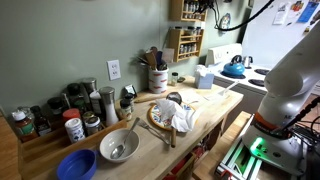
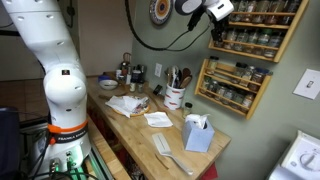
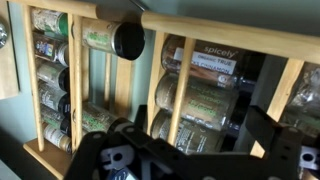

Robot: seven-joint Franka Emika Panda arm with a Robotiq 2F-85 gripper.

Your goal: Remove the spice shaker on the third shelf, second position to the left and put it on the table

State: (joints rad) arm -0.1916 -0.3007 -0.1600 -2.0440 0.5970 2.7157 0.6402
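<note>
Gripper (image 2: pixel 216 11), jaws spread, faces the upper spice rack (image 2: pixel 262 28) above the bench (image 2: pixel 120 126) back edge; best to centre squarely before closing.

In the wrist view, one spice jar (image 3: pixel 205 68) in the light-wood rack (image 3: pixel 140 62) carries a dark label bearing the brand word "spicely" in light lettering. The smaller print under it includes the words "TRUE" and "CINNAMON". Labels on the neighbouring jars, and all print in both exterior views, are illegible.
</note>
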